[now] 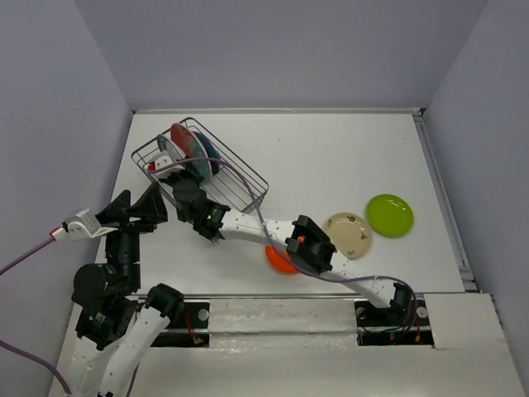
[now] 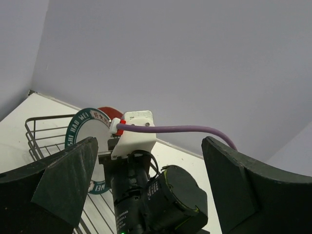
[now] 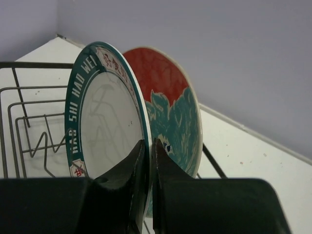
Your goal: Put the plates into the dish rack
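The dish rack [image 1: 235, 178] stands at the back left. The teal-rimmed white plate [image 1: 168, 152], the red plate [image 1: 185, 137] and the dark blue plate [image 1: 212, 154] stand upright in it. My right gripper [image 1: 183, 187] reaches into the rack. In the right wrist view it [image 3: 148, 151] is shut on the rim of the teal-rimmed plate [image 3: 105, 122], with the red plate [image 3: 170, 97] right behind. My left gripper [image 1: 140, 195] is open and empty beside the rack. The orange plate [image 1: 276, 261] lies partly under the right arm. The speckled beige plate [image 1: 347, 234] and lime green plate [image 1: 389, 214] lie flat at the right.
In the left wrist view the right arm's wrist and its white camera mount [image 2: 134, 132] fill the space between my open fingers [image 2: 63, 180], with the rack wires [image 2: 39, 136] behind. Grey walls close in the table on three sides.
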